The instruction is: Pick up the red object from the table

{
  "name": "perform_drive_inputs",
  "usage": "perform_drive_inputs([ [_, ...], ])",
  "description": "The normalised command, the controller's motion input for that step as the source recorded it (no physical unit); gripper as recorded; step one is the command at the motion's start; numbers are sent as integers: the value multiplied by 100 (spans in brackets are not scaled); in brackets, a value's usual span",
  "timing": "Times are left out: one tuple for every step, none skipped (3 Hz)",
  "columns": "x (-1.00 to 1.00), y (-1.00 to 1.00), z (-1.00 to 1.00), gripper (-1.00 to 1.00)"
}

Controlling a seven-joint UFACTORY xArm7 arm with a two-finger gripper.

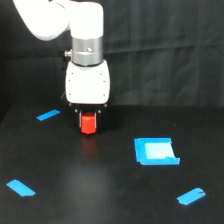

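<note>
While the arm hangs straight down over the table point(100, 200), its gripper point(88, 120) is clamped on the red object point(88, 124), fingers either side of it. Cylinder sits upright between them, w/ a faint red reflection on the black surface just below; can't tell if it touches the table. Blue square point(156, 151) lies well apart, toward the exterior view's right. Blue tape strips: one near gripper at left point(48, 115), two more at bottom corners.

red object point(88, 124) | short red-orange cylinder | upright | held just above matte black table point(100, 190) | faint red reflection below
</note>
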Motion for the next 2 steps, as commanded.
perform_drive_inputs([
  [-5,-3,52,-84],
  [-11,-5,80,-85],
])
